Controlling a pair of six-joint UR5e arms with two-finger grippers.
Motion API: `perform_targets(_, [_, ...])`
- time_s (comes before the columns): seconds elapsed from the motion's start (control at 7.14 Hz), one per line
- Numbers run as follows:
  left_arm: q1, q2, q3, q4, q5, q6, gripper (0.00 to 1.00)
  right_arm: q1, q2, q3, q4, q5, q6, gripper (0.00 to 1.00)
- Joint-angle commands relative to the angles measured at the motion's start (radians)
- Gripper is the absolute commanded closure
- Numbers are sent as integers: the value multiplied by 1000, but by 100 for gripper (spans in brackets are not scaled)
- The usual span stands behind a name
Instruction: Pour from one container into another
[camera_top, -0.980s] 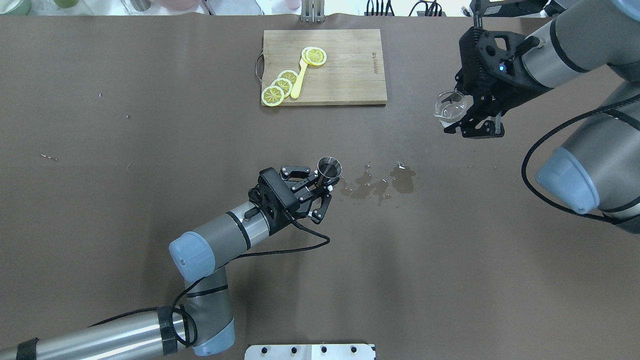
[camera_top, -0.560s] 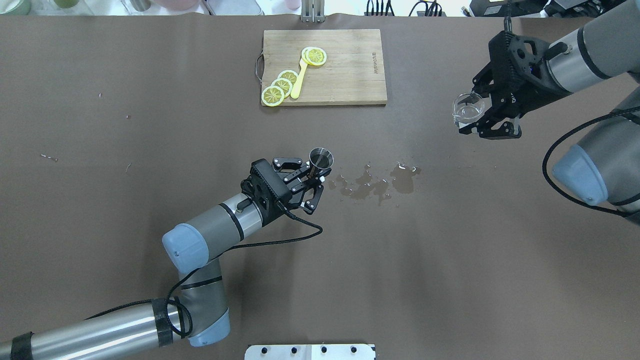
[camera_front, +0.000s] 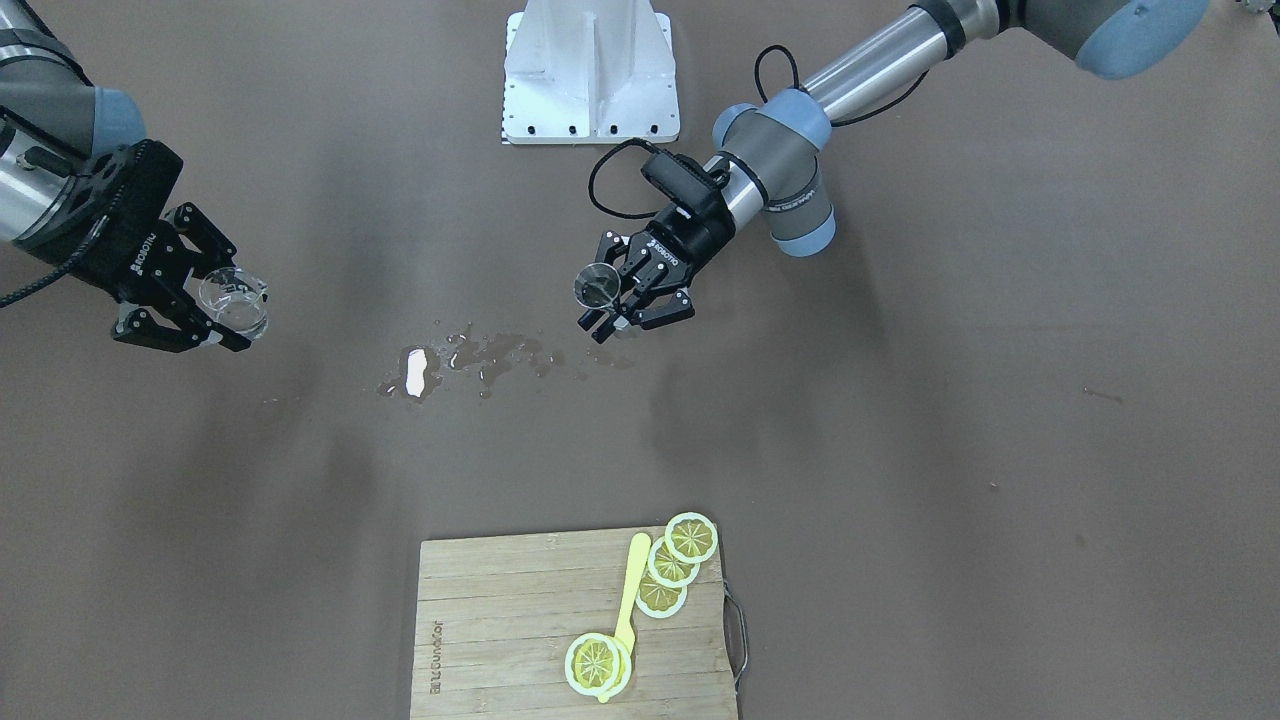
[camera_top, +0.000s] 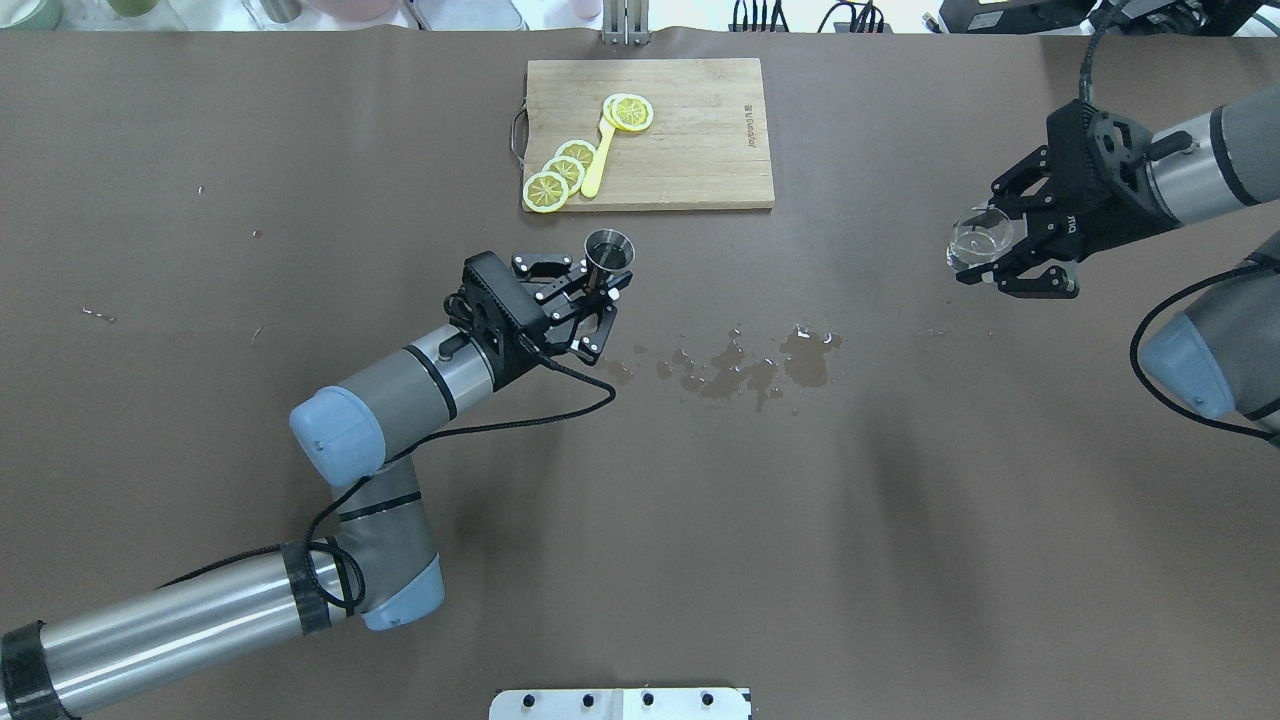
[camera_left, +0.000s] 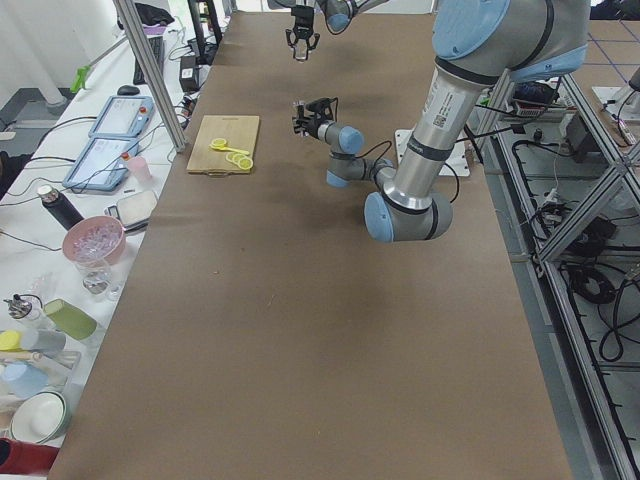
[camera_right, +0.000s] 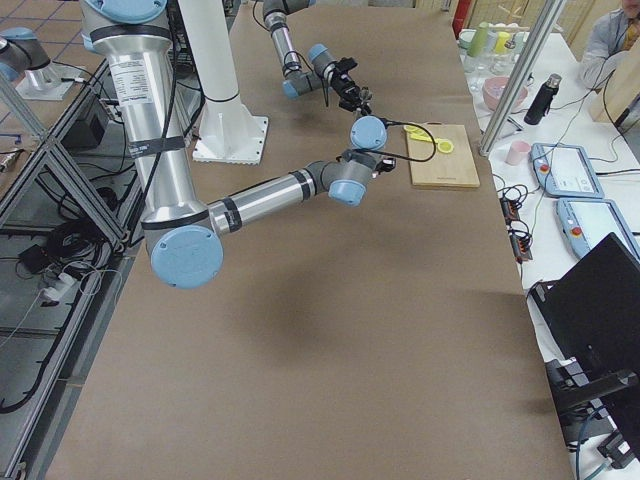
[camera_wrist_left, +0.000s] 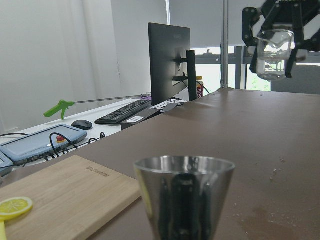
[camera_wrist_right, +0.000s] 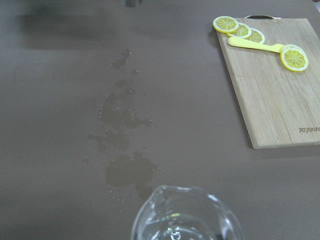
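Observation:
A small metal cup (camera_top: 609, 247) stands upright in my left gripper (camera_top: 600, 290), which is shut on its lower part, just in front of the cutting board's near edge. The left wrist view shows the metal cup (camera_wrist_left: 184, 195) close up, with its rim level. Far to the right, my right gripper (camera_top: 1005, 262) is shut on a clear glass beaker (camera_top: 980, 240) held above the table. The beaker (camera_wrist_right: 185, 217) fills the bottom of the right wrist view, spout pointing away. In the front-facing view the cup (camera_front: 597, 285) and beaker (camera_front: 233, 300) are wide apart.
A wet spill (camera_top: 750, 365) darkens the brown table cover between the two grippers. A wooden cutting board (camera_top: 690, 150) at the back centre carries lemon slices (camera_top: 560, 170) and a yellow knife (camera_top: 598, 160). Monitors and clutter line the table's far side.
My left arm carried the metal cup back and to the left, away from the spill and toward the board. My right arm drew the beaker further right and a little nearer.

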Motion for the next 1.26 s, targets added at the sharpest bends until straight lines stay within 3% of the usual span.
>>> perform_targets(0.0, [-96,51,-31,-4,-44,0,100,4,-20,-129,223,1,89,100])
perform_targets(0.42, [-240,105,-29,-7,-110,1,100,2,-20,-239,409,-16,214,100])
perform_targets(1.12, [-283,156,-10,-6,-110,-2,100,-16,-11,-426,678,-69,344,100])
